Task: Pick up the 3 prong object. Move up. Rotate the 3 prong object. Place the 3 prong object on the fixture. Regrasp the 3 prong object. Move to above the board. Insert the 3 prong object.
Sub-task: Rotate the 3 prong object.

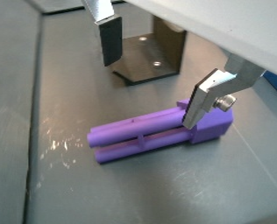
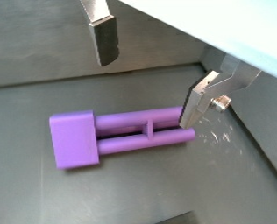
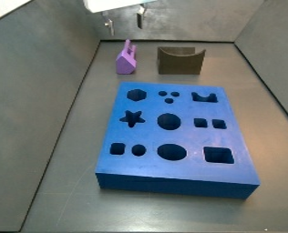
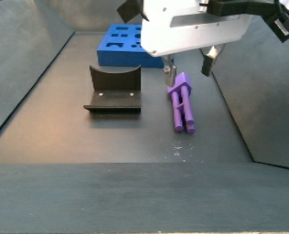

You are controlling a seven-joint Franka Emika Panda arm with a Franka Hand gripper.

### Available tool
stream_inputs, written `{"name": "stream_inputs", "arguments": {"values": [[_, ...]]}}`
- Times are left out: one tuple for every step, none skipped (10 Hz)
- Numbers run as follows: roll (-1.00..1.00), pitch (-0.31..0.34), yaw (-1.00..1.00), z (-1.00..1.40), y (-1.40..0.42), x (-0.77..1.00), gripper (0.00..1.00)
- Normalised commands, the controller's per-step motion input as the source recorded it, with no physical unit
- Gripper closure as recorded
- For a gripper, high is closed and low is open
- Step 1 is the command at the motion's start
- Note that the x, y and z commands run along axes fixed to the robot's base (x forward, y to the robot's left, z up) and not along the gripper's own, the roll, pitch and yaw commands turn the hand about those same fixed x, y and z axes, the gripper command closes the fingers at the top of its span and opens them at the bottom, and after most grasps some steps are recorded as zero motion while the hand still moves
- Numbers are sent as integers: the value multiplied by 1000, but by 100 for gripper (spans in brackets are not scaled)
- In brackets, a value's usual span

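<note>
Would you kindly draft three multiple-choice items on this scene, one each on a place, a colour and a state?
1. Where does the small purple plastic 3 prong object lie?
A. on the grey floor
B. in the large flat blue board
C. on the dark olive-brown fixture

2. What colour is the board?
A. red
B. blue
C. green

3. How does the gripper stand?
A. shut on the piece
B. open above the piece
C. out of view

Answers:
1 A, both side views show it flat on the floor beside the fixture.
2 B, a side view shows it.
3 B, both wrist views show its silver fingers spread apart.
</note>
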Motion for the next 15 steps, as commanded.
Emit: {"name": "stream_inputs", "arguments": {"values": [[1, -6, 1000, -37, -3, 32, 0], [1, -6, 1000, -33, -2, 34, 0], [1, -6, 1000, -31, -2, 35, 0], [1, -7, 1000, -30, -2, 35, 0], [1, -7, 1000, -28, -2, 35, 0], [1, -7, 1000, -27, -2, 35, 0], [1, -7, 1000, -27, -1, 35, 0], [1, -8, 1000, -27, -1, 35, 0], [1, -8, 1000, -27, -1, 35, 0], [1, -8, 1000, -26, -1, 35, 0], [1, -9, 1000, -26, -1, 35, 0], [1, -9, 1000, -26, -1, 35, 0], [1, -9, 1000, -26, -1, 35, 0], [1, -10, 1000, -26, -1, 35, 0], [1, -10, 1000, -26, -1, 35, 0]]}}
